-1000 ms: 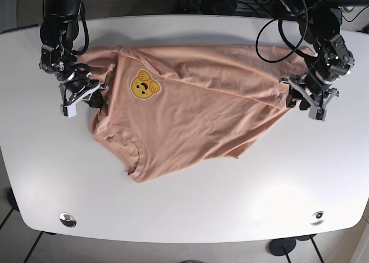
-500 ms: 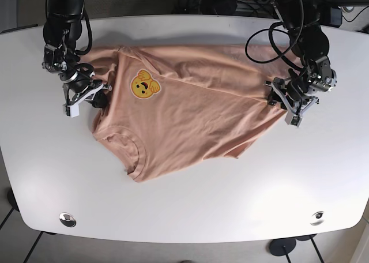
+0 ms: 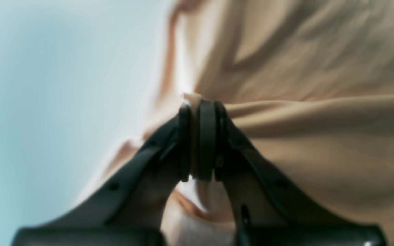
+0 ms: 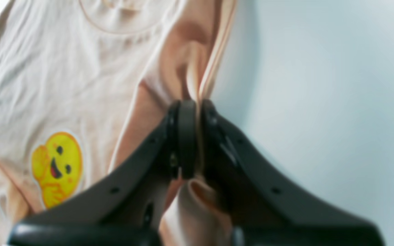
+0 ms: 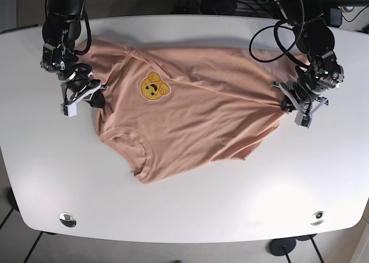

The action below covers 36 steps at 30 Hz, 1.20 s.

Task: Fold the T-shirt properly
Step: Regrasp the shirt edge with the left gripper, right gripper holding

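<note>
White tabletop (image 5: 190,211) carries the peach T-shirt (image 5: 196,113), spread crumpled across its middle with the collar toward the near-left and the yellow smiley patch (image 5: 154,86) up; the right gripper (image 5: 86,96) has its jaws clamped on the shirt's left edge, the left gripper (image 5: 291,100) pinched on the opposite edge; to do this step well, I judge both arms should pull apart evenly and low, keeping the cloth taut without lifting it, so wrinkles flatten before any fold; both wrist views are blurred, and which sleeve or hem each jaw holds is unclear.
</note>
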{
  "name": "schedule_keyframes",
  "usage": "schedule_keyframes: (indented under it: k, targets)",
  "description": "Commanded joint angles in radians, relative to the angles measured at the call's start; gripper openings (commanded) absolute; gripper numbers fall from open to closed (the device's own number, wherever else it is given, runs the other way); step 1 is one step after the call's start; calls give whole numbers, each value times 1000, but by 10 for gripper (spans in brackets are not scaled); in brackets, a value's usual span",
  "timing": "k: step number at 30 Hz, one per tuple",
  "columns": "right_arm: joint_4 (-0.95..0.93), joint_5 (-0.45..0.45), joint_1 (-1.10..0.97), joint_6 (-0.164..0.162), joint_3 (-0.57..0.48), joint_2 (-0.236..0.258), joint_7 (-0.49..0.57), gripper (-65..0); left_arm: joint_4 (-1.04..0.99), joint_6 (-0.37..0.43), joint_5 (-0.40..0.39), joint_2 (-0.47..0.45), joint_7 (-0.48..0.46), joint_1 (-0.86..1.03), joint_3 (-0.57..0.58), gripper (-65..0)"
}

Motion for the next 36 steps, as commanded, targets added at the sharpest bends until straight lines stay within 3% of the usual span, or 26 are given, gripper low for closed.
schedule_keyframes:
  k: [1,13,15,20,23,29,33,36]
  targets:
    - [13,-8,4,-2,4,13,-7,-609,59,-1,-9,0,-17,-16,-7,-650]
    - [13,-8,7,-2,4,11,-7,-609,139,-1,-7,-40,26,-8,-4,-650]
    - [26,-7,3,-2,4,10,-7,-633,139,-1,-7,-45,26,-2,-10,-650]
    - [82,-13,0,-6,32,-26,-7,-636,171,-1,-18,-59,26,21,-14,-650]
    - [63,-13,7,-79,35,-19,-8,-634,277,-1,-98,-57,28,26,-77,-650]
    - [40,-15,23,-80,37,-18,-7,-634,311,-1,-241,-91,108,26,-136,-650]
    - [40,-15,23,-80,37,-18,-7,-633,289,-1,-305,-108,189,27,-145,-517]
    - [40,-15,21,-80,37,-19,-7,-633,294,-1,-305,-108,191,53,-183,-528]
